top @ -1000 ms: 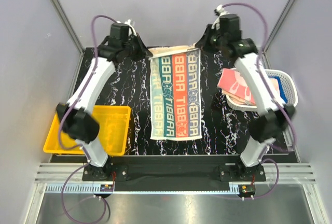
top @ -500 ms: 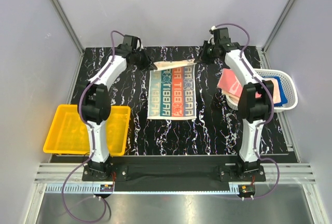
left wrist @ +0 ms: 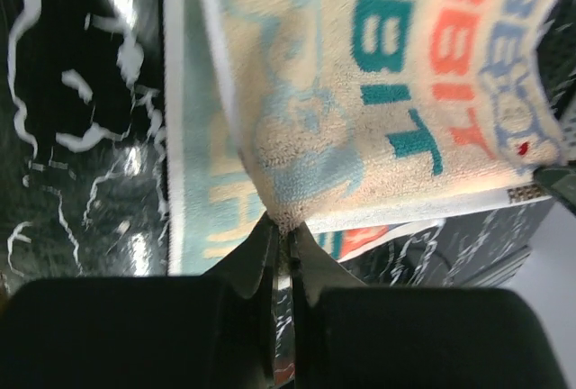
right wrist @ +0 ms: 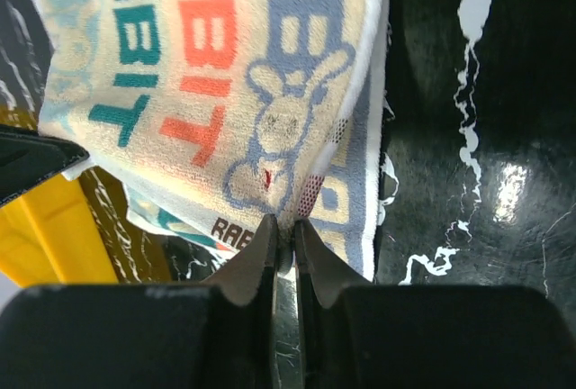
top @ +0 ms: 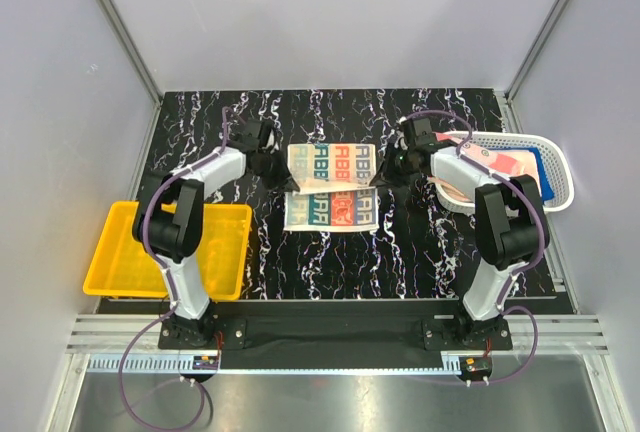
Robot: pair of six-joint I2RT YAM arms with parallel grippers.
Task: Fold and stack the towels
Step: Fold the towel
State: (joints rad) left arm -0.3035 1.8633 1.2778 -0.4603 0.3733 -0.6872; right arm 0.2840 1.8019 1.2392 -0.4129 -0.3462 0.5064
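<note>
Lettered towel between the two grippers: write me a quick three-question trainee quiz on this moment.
1. What do the left gripper and the right gripper each pinch?
2. True or false: the lettered towel is partly doubled over itself.
3. The pink towels lie: A on the lettered towel; B in the white mesh basket; C in the left gripper.
Key: 1 a corner of the lettered towel; 2 true; 3 B.
</note>
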